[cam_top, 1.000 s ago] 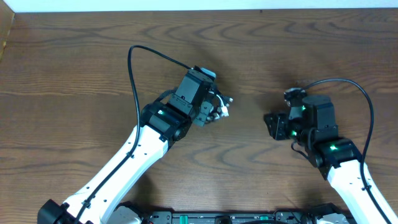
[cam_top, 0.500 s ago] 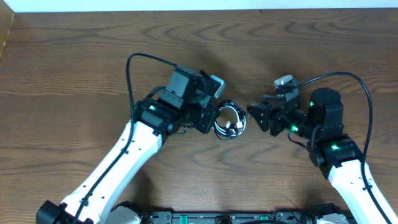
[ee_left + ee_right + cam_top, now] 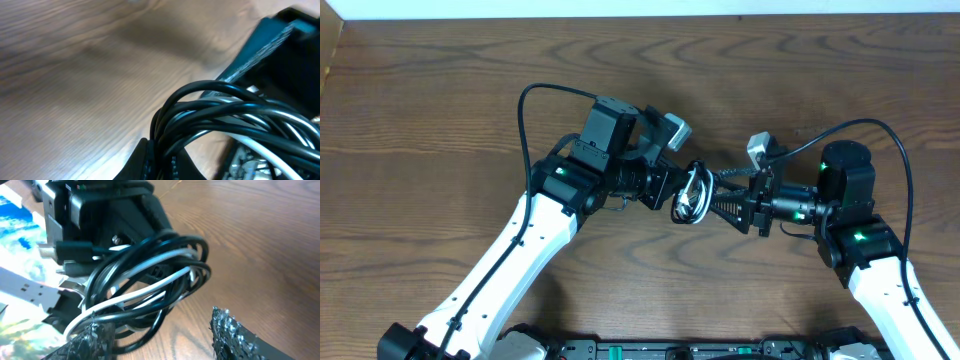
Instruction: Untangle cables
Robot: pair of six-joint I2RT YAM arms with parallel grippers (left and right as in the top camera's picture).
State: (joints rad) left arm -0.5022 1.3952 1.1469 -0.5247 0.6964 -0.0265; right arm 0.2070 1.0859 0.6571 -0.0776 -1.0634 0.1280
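Note:
The cables (image 3: pixel 693 195), one black and one white, form a tangled coil held above the table's middle. My left gripper (image 3: pixel 672 192) is shut on the coil's left side. In the left wrist view the black and white strands (image 3: pixel 220 107) run down into the shut jaws (image 3: pixel 162 162). My right gripper (image 3: pixel 717 206) points left at the coil and is open. In the right wrist view the coil (image 3: pixel 150 265) hangs in front of the open fingers (image 3: pixel 155 327). The white strand lies across the left finger, and the right finger is apart from the coil.
The brown wooden table (image 3: pixel 440 120) spreads all round. A white edge runs along the far side (image 3: pixel 620 8). Thick black arm wires (image 3: pixel 525 110) (image 3: pixel 910 160) loop above the left arm and right arm. The arms' base rail (image 3: pixel 670 350) is at the near edge.
My left gripper has swung right with the coil in it. My right gripper has turned and reached left until its open fingers meet the coil.

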